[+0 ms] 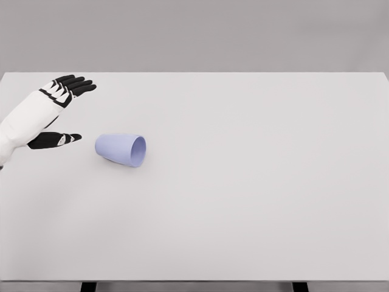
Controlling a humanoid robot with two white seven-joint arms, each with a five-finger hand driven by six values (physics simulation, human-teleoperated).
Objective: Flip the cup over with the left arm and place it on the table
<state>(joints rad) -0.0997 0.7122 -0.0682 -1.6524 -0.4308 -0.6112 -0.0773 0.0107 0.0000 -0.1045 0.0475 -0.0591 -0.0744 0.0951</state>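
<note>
Table (255, 201) white, bare near edge. Left of cup (121, 149) — my fingers (73, 83) spread, thumb apart, gripping nothing; left hand (53, 109) near cup, not touching. Cup lilac, on its side on table — mouth facing right.

A pale lavender cup (121, 149) lay on its side on the white tabletop (255, 182), its open mouth facing right. The left hand (53, 112) hovered just left of the cup, apart from it, fingers spread and thumb pointing toward the cup's closed base
</note>
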